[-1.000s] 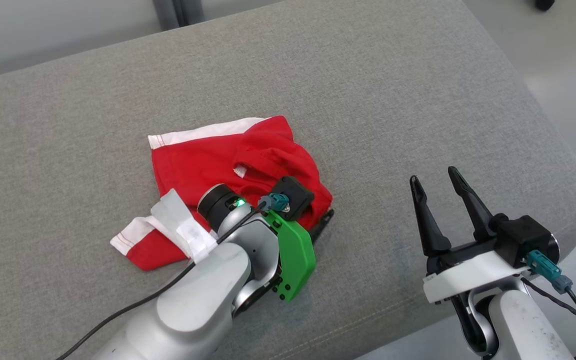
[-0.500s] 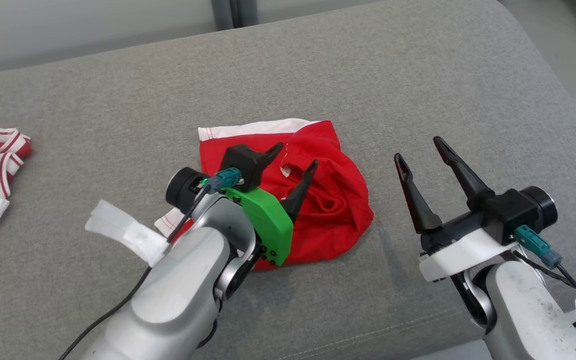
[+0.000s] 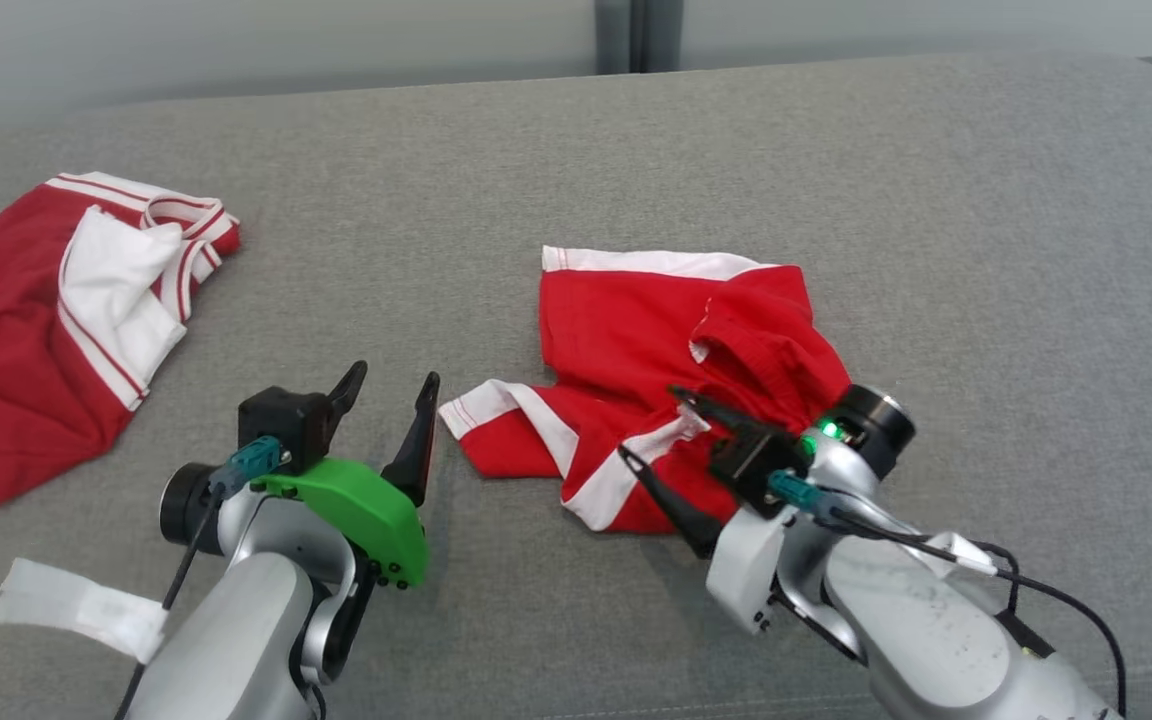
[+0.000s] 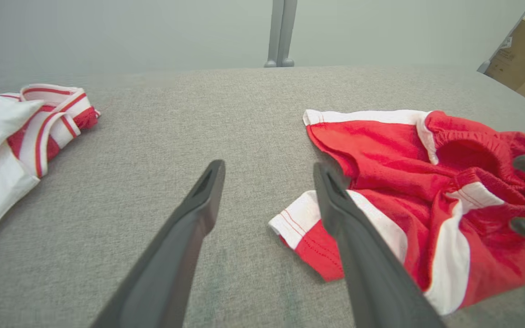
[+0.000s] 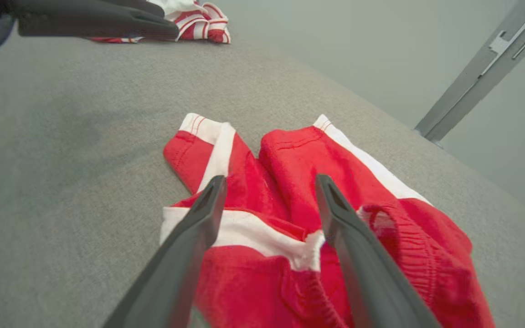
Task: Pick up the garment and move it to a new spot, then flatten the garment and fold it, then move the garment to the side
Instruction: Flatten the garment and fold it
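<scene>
Two hands stand open and empty: the left hand (image 3: 396, 375) hovers over bare grey tabletop (image 3: 536, 150), the right hand (image 3: 650, 422) over small red shorts (image 3: 636, 330). The garment (image 3: 26, 330) lies crumpled in the middle, apparently with flattening, folding and setting aside all left to do.

Bare lab or test room, wide grey fabric-covered cushion (image 3: 636, 150) as the work surface, plain pale wall (image 4: 107, 32) behind the cushion, grey metal post (image 4: 280, 32) at the cushion's far edge, cardboard boxes (image 4: 524, 59) stacked off its far corner.
</scene>
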Controlling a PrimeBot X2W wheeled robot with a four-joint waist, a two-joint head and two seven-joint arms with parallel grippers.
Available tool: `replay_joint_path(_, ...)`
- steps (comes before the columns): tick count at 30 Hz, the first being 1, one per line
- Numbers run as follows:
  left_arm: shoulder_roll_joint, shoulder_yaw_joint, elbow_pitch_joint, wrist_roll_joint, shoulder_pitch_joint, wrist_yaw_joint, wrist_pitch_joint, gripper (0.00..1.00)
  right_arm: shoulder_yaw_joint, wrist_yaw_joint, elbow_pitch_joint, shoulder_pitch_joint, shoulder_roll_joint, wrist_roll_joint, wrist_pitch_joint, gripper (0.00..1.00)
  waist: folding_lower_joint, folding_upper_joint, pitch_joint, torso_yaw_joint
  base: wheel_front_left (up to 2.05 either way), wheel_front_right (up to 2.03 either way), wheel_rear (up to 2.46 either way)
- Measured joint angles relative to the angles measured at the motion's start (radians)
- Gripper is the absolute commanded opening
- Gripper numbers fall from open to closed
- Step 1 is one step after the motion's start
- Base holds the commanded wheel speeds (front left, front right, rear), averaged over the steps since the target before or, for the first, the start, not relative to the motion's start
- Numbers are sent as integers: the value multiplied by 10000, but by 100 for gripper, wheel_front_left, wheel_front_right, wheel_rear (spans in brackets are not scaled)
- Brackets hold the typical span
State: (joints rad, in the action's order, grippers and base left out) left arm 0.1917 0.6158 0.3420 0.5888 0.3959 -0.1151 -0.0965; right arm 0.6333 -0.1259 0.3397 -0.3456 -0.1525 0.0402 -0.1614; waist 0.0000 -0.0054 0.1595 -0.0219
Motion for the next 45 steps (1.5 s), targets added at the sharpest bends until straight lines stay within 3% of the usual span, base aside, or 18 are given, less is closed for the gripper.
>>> replay_joint_path(8,-144,-650,-313,399,-1203,-42,-458,100,1519,-2,1825,-1073,366,-963,1628,100,0,0,-138,1215,0,0,0)
replay_joint_path(27,-483,-332,-788,589,-1988,-79,-362,100,2228,-2,3323,-2347,-222,-2566,2508,100,0,0,-412,3725,0,0,0)
replay_joint_path(29,-466,-343,-886,589,-2069,-81,-362,100,2334,-2,3384,-2481,-159,-2736,2516,95,0,0,-413,3920,0,0,0)
replay_joint_path(36,-391,-575,-999,589,-2198,-82,-360,100,2677,-2,3636,-2856,-255,-2987,2512,100,0,0,-395,4287,0,0,0)
replay_joint_path(45,-221,-748,-1250,589,-2532,-82,-303,100,3085,-2,4040,-3207,-545,-3453,2652,100,0,-1,-348,4130,0,0,0)
